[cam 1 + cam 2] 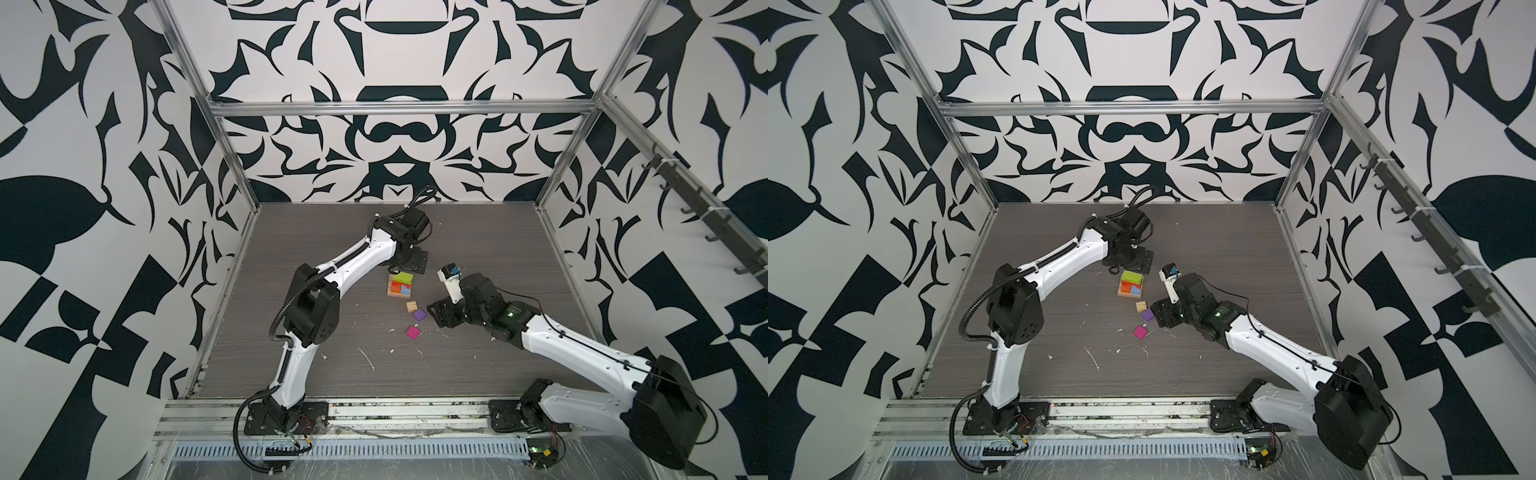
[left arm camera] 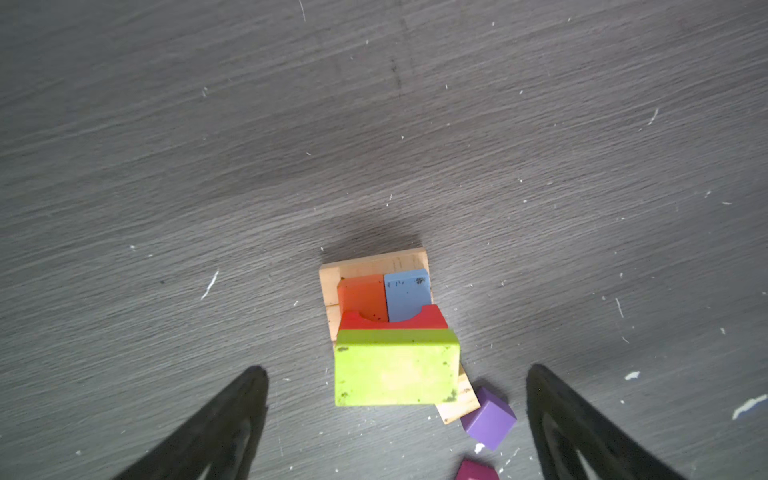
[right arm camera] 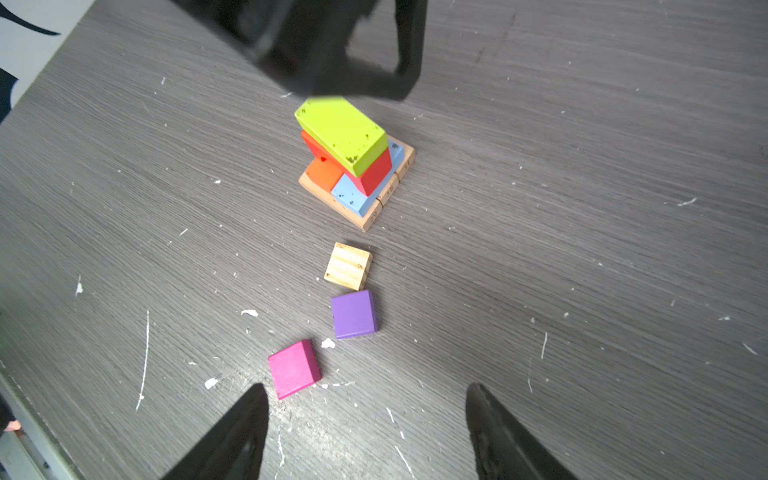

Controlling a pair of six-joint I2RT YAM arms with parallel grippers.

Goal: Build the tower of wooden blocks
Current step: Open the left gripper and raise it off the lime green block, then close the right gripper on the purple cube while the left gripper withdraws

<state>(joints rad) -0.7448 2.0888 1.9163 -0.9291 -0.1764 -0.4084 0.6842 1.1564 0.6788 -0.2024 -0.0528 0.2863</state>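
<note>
Near the middle of the dark surface (image 1: 478,353), the wood block tower (image 1: 401,284) is standing half built, a lime-green block (image 3: 340,135) lying flat across its red block (image 3: 376,174). Above it the left hand (image 2: 397,372) is hovering released, spread wide to either side, touching nothing. The right hand (image 3: 366,388) is hanging open and empty by the tan cube (image 3: 348,266), purple cube (image 3: 354,314) and magenta cube (image 3: 294,369), seemingly lined up for the upper tiers.

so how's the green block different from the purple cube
The green block is an oblong resting atop the red block; the purple cube is smaller, loose on the table. The green block shows dark chips; the purple cube looks clean. Both are painted.
</note>
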